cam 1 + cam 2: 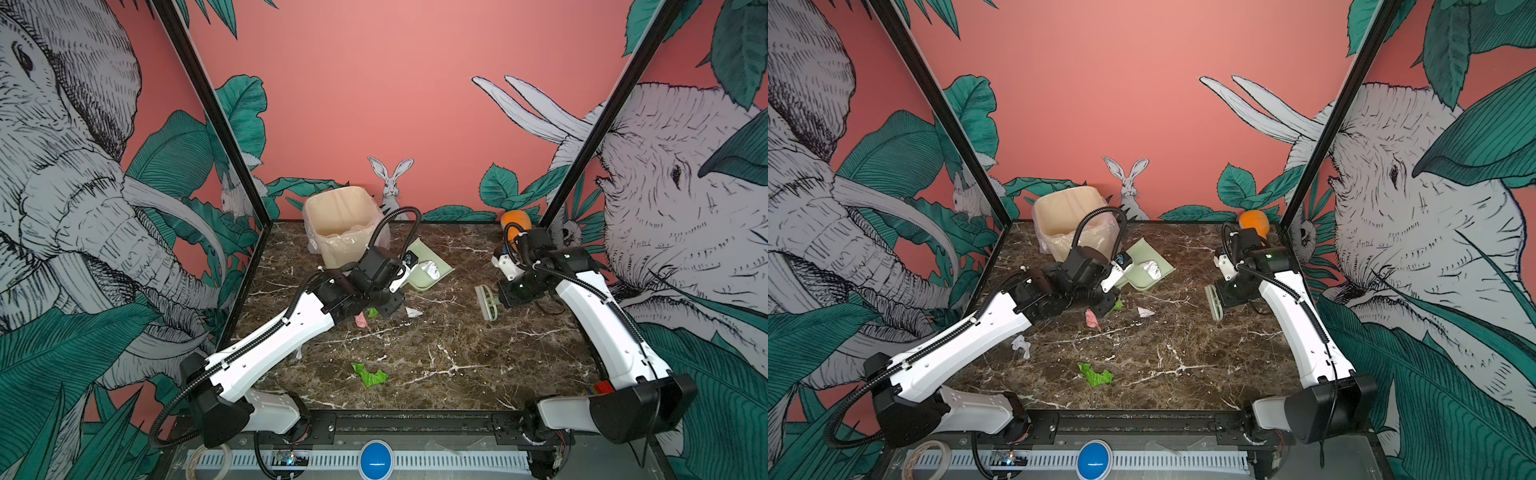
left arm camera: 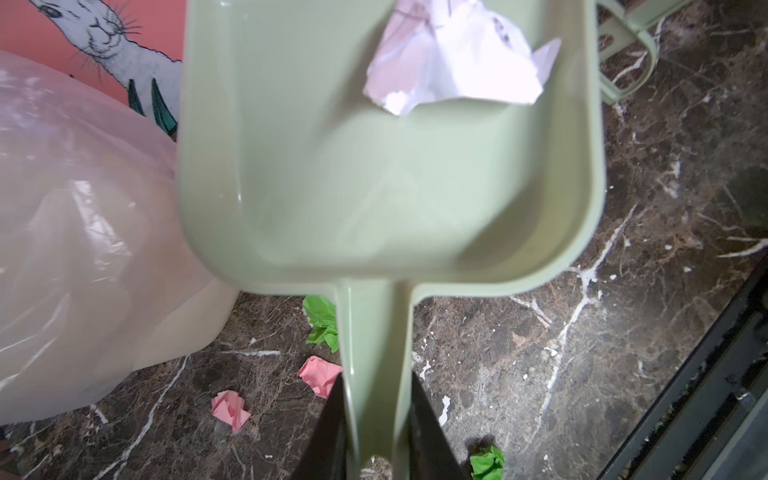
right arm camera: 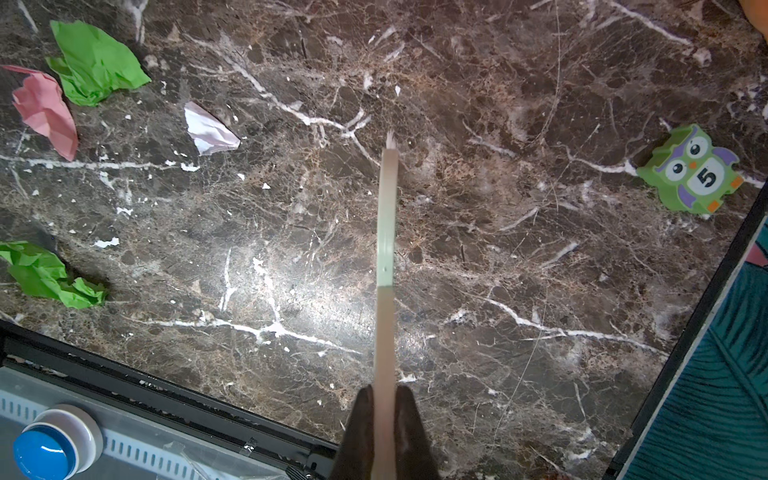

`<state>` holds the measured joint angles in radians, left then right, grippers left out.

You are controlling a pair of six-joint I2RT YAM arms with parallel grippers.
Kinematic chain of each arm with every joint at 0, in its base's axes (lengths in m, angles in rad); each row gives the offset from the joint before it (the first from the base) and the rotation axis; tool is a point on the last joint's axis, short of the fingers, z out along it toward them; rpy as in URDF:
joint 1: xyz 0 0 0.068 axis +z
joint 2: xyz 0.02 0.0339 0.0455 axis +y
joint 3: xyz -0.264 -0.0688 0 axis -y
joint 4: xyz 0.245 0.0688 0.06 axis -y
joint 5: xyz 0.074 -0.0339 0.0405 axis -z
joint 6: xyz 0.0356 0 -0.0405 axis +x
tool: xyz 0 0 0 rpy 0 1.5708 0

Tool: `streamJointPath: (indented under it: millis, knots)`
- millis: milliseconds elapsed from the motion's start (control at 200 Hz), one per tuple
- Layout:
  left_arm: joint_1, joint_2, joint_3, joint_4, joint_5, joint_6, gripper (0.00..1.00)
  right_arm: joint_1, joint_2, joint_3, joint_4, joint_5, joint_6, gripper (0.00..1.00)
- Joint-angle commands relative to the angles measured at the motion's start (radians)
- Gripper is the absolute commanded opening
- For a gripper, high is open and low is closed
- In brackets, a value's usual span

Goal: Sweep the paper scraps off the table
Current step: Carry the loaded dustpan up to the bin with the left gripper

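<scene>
In both top views the table (image 1: 457,353) carries loose paper scraps (image 1: 369,374) on its left half. The largest, a green one, lies near the front edge. A pink scrap (image 1: 360,320), a small green bit (image 1: 373,311) and a white scrap (image 1: 412,311) cluster by the left arm's wrist. In a top view a white crumple (image 1: 1021,345) lies beside the left forearm.

The left gripper (image 1: 404,277) is clamped on the handle of the pale green dustpan (image 1: 424,284), which sits just beside the bag-lined bin (image 1: 340,224) with a white wad (image 1: 430,269) in it. The right gripper (image 1: 503,297) grasps a pale brush (image 1: 487,301), well apart from the scraps. An orange toy (image 1: 515,220) sits in the back corner behind it.

From the left wrist, dark fingers (image 2: 328,432) pinch the dustpan (image 2: 374,199) handle from both sides, and the white wad (image 2: 453,54) rests near the pan's far lip. Two pink bits (image 2: 230,409) and two green ones (image 2: 322,320) lie on the marble under the handle, with the bin's bag (image 2: 83,232) close alongside.

From the right wrist, the fingers (image 3: 359,432) are clenched on the brush (image 3: 385,232), which is seen edge-on over bare table (image 3: 498,291). Green, pink (image 3: 45,110) and white (image 3: 210,129) scraps lie well away from it. A green owl toy (image 3: 692,170) marked 5 sits near the frame.
</scene>
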<state>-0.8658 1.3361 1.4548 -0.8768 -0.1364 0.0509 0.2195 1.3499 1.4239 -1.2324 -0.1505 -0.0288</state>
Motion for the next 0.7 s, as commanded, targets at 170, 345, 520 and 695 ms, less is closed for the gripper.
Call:
streamJointPath:
  millis: [170, 345, 520, 695]
  knots:
    - [0.105, 0.025, 0.272, -0.320, -0.008, -0.009, 0.04, -0.006, -0.024, 0.010, -0.008, -0.033, 0.007, 0.00]
    - [0.215, 0.050, 0.369, -0.371, 0.030, 0.004, 0.05, -0.008, -0.024, 0.030, -0.025, -0.030, -0.001, 0.00]
    - [0.345, 0.065, 0.417, -0.393, 0.066, 0.026, 0.05, -0.008, -0.020, 0.035, -0.012, -0.036, 0.001, 0.00]
    - [0.469, 0.099, 0.467, -0.421, 0.078, 0.050, 0.05, -0.008, 0.002, 0.043, -0.010, -0.040, -0.005, 0.00]
